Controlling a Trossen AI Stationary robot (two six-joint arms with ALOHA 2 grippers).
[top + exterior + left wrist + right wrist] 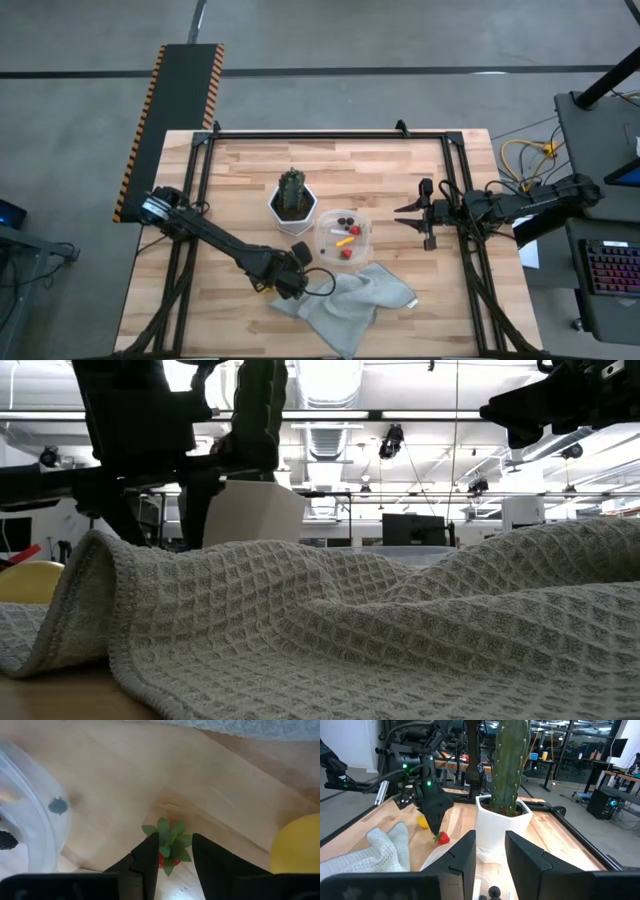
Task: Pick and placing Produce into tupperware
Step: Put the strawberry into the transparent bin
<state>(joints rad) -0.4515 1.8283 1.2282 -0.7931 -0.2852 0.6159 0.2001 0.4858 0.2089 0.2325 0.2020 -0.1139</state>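
Partly done: clear tub (pixel 345 238), frame centre, already holds strawberries, dark berries, a yellow bit. Left gripper (pixel 172 851), jaws spread, straddles a loose strawberry (pixel 441 838) w/ a yellow piece (pixel 422 822) beside. Right gripper (pixel 405 216), centre-right, jaws apart, empty.

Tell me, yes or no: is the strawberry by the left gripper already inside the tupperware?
No: the strawberry lies on the bare wooden table between the left gripper's fingers, outside the tupperware.

Green cactus (pixel 291 188) upright in white hexagonal pot (pixel 291 212) mid-table; grey waffle-weave cloth (pixel 350 306) rumpled near front edge of wooden table (pixel 400 170); keyboard (pixel 612 272) off right side.
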